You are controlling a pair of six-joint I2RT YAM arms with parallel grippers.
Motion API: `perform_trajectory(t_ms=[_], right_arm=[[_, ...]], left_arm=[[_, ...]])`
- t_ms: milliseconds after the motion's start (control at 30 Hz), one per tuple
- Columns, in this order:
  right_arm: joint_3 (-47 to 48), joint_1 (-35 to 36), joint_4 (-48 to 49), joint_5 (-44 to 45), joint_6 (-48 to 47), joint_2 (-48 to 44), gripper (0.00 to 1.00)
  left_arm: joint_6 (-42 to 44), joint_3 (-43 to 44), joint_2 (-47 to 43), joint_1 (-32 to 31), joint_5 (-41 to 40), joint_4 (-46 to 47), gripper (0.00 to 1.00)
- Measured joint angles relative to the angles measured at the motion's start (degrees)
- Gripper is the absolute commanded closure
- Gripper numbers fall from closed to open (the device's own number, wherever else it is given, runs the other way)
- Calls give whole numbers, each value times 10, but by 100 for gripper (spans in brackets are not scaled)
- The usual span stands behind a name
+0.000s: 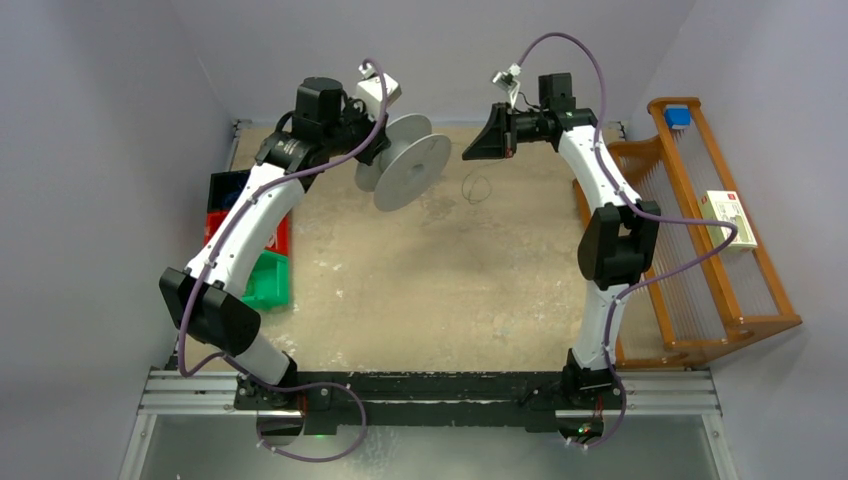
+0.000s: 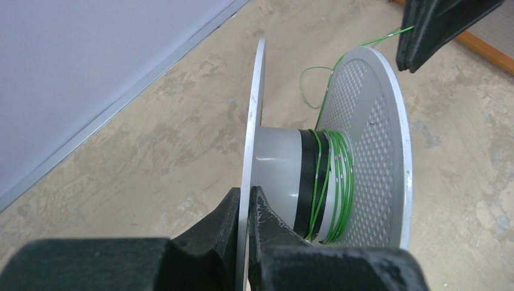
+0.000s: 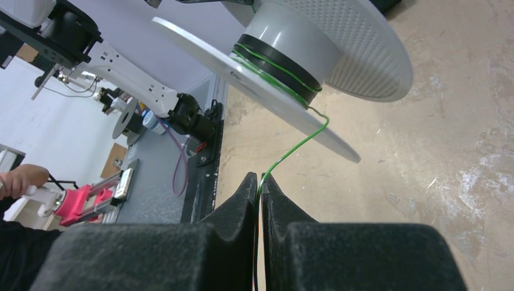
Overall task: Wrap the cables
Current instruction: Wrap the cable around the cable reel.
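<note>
TOP VIEW
- L gripper [image 1: 374,148]: closed on rim of one flange of spool [image 1: 408,160]; holds it up off table [image 1: 430,290], far-centre, axis about level.
- R gripper [image 1: 468,153]: just right of spool, tips toward it, jaws together; what's pinched is too thin to see from here.
- cable [image 1: 477,188]: thin loop seen below R gripper, near spool's right flange; lying on the table or hanging, can't tell.
- sides: blue/red/green bins [image 1: 268,282] at left of table; wooden rack [image 1: 700,270] at right w/ small box [image 1: 728,215] on it.

LEFT WRIST
- L gripper [image 2: 245,203]: one finger on each face of near flange, thin disc clamped between, gap no wider than the disc.
- spool [image 2: 276,170]: grey hub w/ black band, far flange perforated.
- cable [image 2: 333,182]: green, several turns on hub next to far flange, partly over black band; a slack loop shows beyond the flange, and a strand runs up to R gripper [image 2: 436,30] at top right.

RIGHT WRIST
- R gripper [image 3: 260,185]: jaws nearly touching, green cable nipped between the tips.
- cable [image 3: 297,142]: goes from tips up past flange rim to hub, turns sit on black band.
- spool [image 3: 339,54]: above the fingers, clear of table.
</note>
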Motion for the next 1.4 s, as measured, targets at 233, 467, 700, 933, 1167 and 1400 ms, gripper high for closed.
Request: perform_trajectory(t_ms=[233,467,700,933,1167,1400], right_arm=[[-2,1,33,-4,29,-5,88],[-79,14,176,-22,137,-70,90],[-208,75,477,-29,347,-137,90],[-329,148,932,-34,714,-137,95],[-350,168,1130,-43,1077,-44,99],[-359,173,1155,-43,1171,-5,97]], left_arm=[[-15,-2,3,-1,-52,3,100],[-41,-7,33,-12,-116,10,100],[-80,-9,56,-13,-158,19,100],[-149,-28,56,-8,-175,30,100],[-242,-40,56,41,-128,51,100],[-331,-33,56,81,-52,75,100]])
